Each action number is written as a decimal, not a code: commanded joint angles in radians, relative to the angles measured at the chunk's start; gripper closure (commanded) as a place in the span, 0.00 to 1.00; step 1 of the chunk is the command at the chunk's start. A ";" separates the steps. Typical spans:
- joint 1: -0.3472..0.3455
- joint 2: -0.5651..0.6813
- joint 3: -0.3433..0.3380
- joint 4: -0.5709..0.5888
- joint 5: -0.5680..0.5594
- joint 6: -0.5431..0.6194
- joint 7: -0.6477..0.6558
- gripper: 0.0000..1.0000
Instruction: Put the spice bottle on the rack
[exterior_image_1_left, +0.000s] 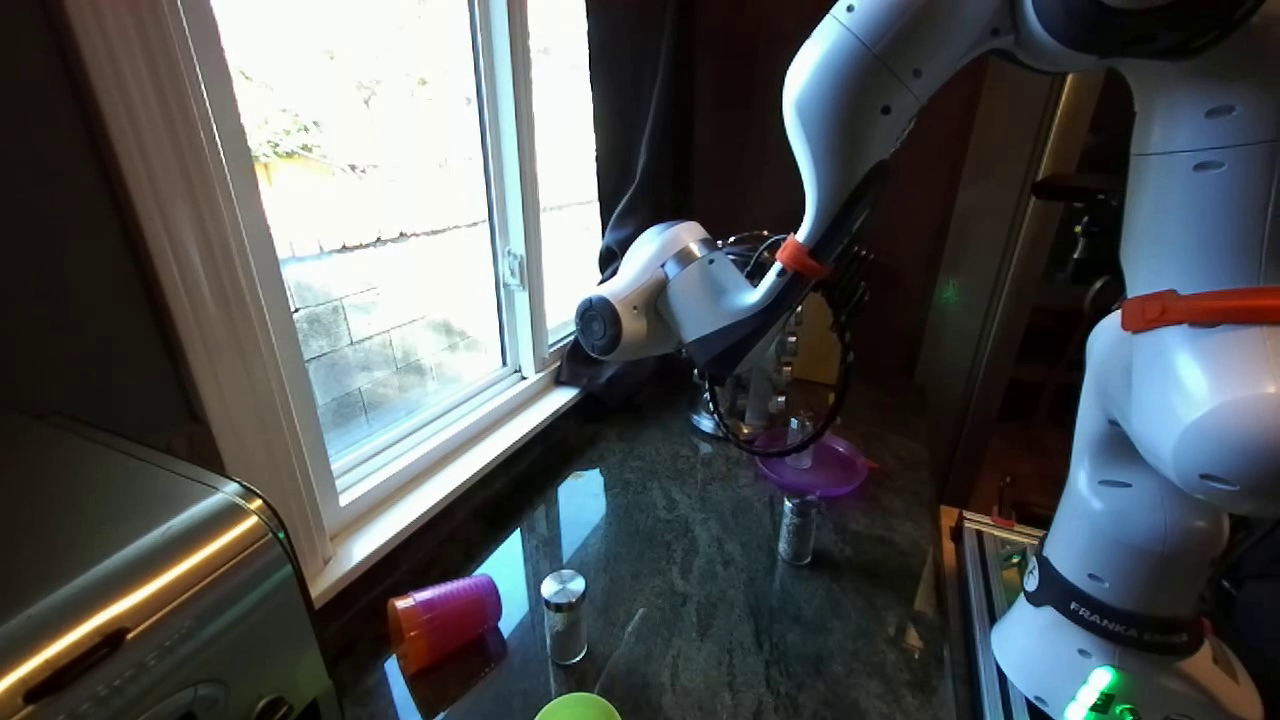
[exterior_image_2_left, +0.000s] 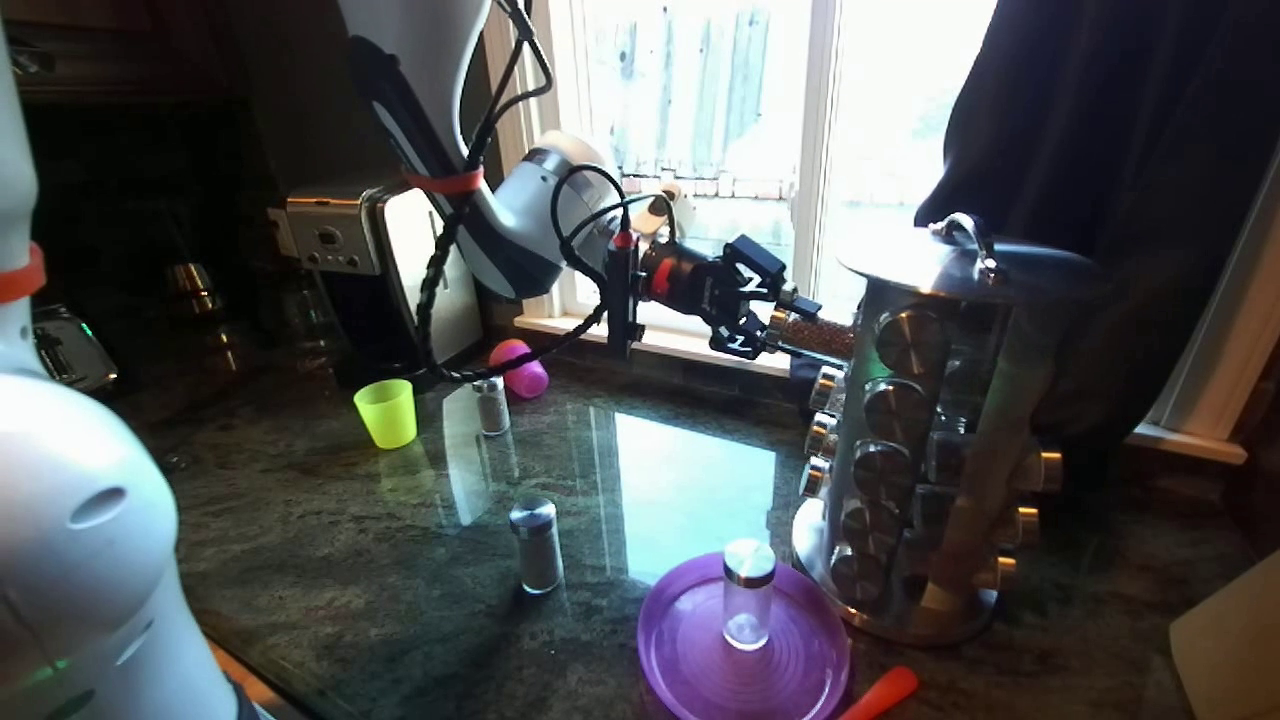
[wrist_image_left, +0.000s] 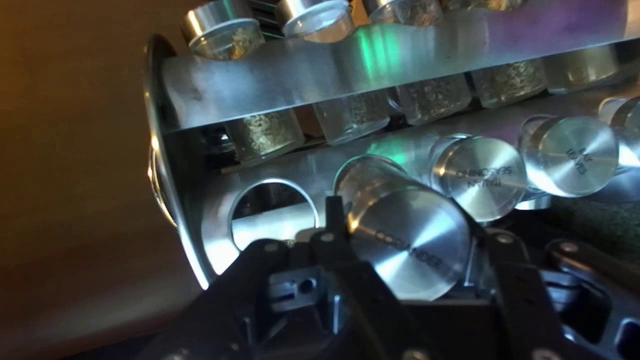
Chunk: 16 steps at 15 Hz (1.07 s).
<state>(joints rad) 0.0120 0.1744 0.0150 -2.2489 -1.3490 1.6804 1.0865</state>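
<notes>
The spice bottle (exterior_image_2_left: 822, 337), with reddish-brown contents, lies almost level in an exterior view, its far end at the upper side of the rack (exterior_image_2_left: 905, 340). My gripper (exterior_image_2_left: 791, 325) is shut on it near the lid. In the wrist view, the bottle's silver lid (wrist_image_left: 410, 245) fills the space between the black fingers (wrist_image_left: 335, 215). Beyond it, the glass reaches a hole of the rack (wrist_image_left: 310, 75); how deep it sits I cannot tell. A hole without a jar (wrist_image_left: 272, 215) shows to its left, and a lidded jar (wrist_image_left: 480, 177) to its right.
A purple plate (exterior_image_2_left: 690, 660) bearing an upright silver-lidded bottle (exterior_image_2_left: 749, 600) stands before the rack. Two more bottles stand on the counter, a near one (exterior_image_2_left: 537, 550) and a farther one (exterior_image_2_left: 492, 408). Beyond are a green cup (exterior_image_2_left: 387, 415) and pink-orange cups (exterior_image_1_left: 445, 620). The window (exterior_image_1_left: 370, 230) borders the counter.
</notes>
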 joint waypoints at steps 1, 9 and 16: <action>-0.012 0.008 -0.007 0.006 0.007 0.004 -0.011 0.76; -0.044 0.028 -0.032 0.039 -0.017 0.055 -0.019 0.76; -0.068 0.047 -0.051 0.057 -0.043 0.102 -0.057 0.76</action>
<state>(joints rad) -0.0323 0.2015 -0.0186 -2.2017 -1.3786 1.7480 1.0535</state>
